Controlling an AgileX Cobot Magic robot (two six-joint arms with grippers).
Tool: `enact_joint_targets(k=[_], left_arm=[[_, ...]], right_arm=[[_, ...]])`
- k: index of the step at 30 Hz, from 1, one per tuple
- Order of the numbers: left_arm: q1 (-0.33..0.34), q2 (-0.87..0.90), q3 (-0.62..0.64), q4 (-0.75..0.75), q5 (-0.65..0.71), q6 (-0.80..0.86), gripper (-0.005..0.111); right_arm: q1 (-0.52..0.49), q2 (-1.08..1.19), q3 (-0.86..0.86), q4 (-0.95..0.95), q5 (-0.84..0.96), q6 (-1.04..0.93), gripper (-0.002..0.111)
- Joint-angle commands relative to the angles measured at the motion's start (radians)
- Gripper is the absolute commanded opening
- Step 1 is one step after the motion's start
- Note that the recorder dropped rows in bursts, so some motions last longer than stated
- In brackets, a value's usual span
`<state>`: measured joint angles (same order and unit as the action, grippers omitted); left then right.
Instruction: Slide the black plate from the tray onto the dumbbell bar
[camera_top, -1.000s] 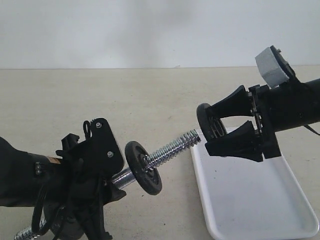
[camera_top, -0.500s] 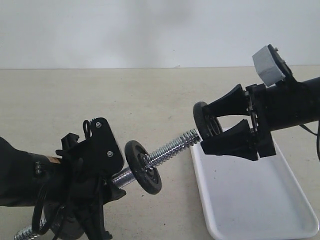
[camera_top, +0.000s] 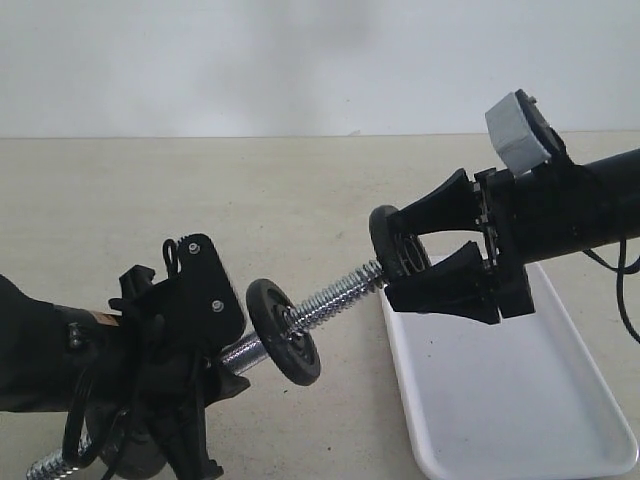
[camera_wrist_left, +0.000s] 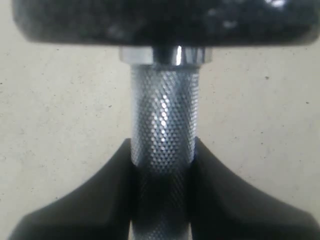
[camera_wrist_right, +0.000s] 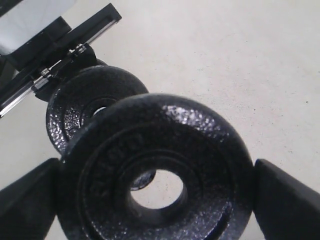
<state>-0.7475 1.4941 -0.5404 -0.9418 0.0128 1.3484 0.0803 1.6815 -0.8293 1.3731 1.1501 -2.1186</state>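
My right gripper (camera_top: 400, 262) is shut on a black plate (camera_top: 391, 241), holding it upright by its rim at the threaded tip of the dumbbell bar (camera_top: 335, 297). In the right wrist view the plate (camera_wrist_right: 165, 175) fills the frame and the bar's tip shows at the edge of its central hole. A second black plate (camera_top: 284, 331) sits further down the bar; it also shows behind the held one as a disc (camera_wrist_right: 85, 107). My left gripper (camera_wrist_left: 162, 160) is shut on the bar's knurled handle (camera_wrist_left: 164, 120). The white tray (camera_top: 500, 400) lies below the right gripper.
The tan table surface (camera_top: 250, 200) stretches behind both arms to a pale wall. The bar's other threaded end (camera_top: 45, 465) pokes out at the lower left, past the left arm's black body (camera_top: 60, 355).
The right gripper has carried the black plate slightly leftward, close at the bar's threaded tip. The left arm and bar shifted only slightly.
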Motion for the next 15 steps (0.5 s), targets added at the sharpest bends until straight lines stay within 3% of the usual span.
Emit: enact_joint_targets(k=[1, 15], left_arm=[[-0.003, -0.052, -0.035, 0.0, -0.109, 0.007, 0.004], [-0.003, -0.052, -0.035, 0.02, -0.094, 0.007, 0.004]], right_arm=[[0.009, -0.012, -0.011, 0.095, 0.071, -0.008, 0.0], [0.009, -0.012, -0.045, 0.118, 0.071, -0.008, 0.0]])
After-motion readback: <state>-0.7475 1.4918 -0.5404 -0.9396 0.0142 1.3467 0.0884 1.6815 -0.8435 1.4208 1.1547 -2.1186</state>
